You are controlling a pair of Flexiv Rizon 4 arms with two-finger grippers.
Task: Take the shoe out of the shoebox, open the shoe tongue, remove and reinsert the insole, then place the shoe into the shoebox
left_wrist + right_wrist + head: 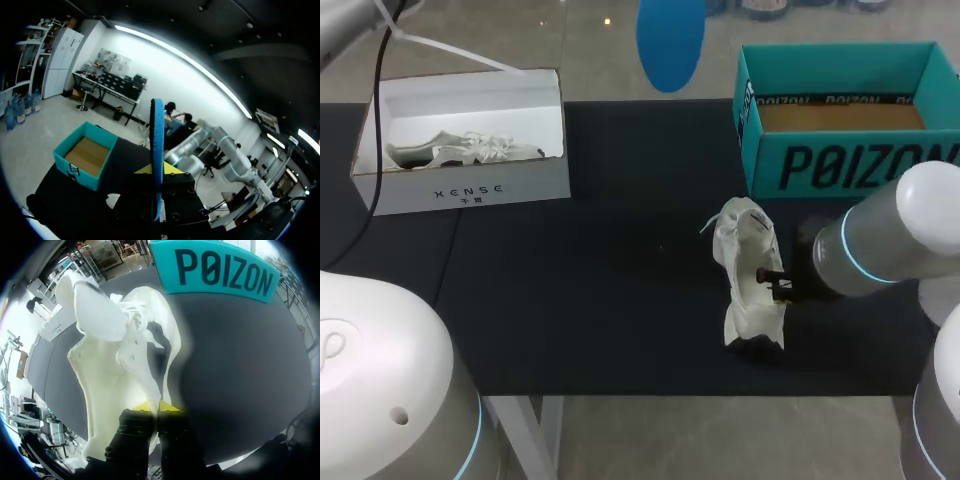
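A white shoe (748, 270) lies on the black mat, right of the middle and just in front of the teal shoebox (840, 165). My right gripper (782, 285) comes in from the right and is shut on the shoe's side wall. In the right wrist view the yellow tips (157, 407) pinch the shoe's thin edge (125, 365), with the teal shoebox (220, 270) beyond. High above the table's far edge, a blue insole (670, 40) hangs. In the left wrist view the insole (158, 145) stands edge-on, and my left gripper (158, 172) is shut on it.
A white open box (470, 185) holding another white shoe (460, 150) stands at the far left of the mat. The teal shoebox (82, 170) is open, with a brown cardboard floor. My right arm (890, 240) covers the mat's right side.
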